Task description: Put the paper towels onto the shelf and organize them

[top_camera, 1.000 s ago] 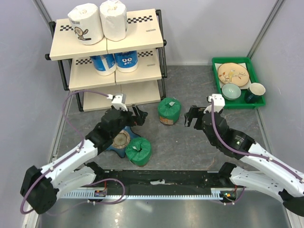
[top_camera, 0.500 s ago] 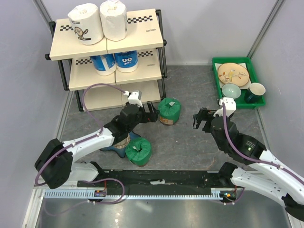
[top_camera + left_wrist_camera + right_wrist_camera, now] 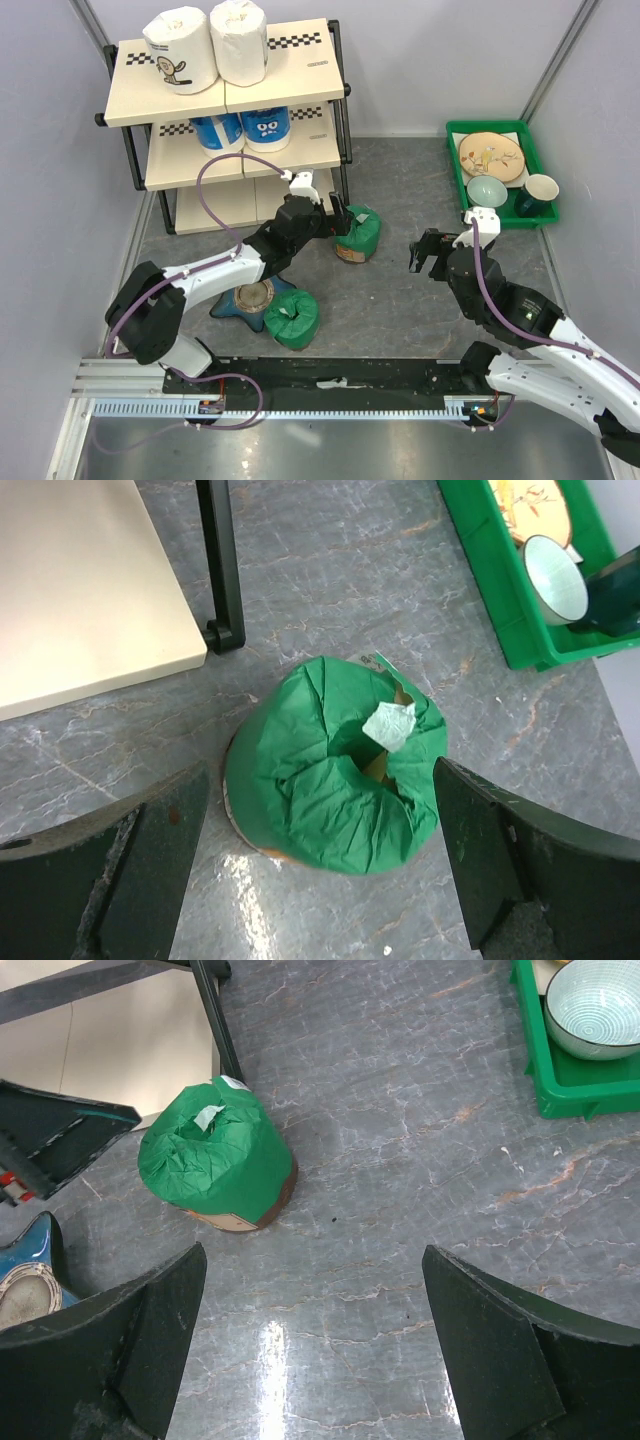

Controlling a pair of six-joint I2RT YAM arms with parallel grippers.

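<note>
Left wrist view: green roll (image 3: 335, 770) stands upright at frame centre, just right of the shelf (image 3: 80, 590) leg. Left gripper (image 3: 333, 218) is spread wide and is nearing it, no contact evident. Right gripper (image 3: 312, 1255) is also spread, holds nothing and sits well apart.

Judgement: light and soft, crinkly wrap, crushes easily. Squeeze gently across the mid-body, not the tucked top.

Second green roll (image 3: 292, 318) lies lower centre in the top view.

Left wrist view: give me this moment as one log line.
left end effector: open, nearing upright green wrapped paper-towel roll | right end effector: open, empty
</note>
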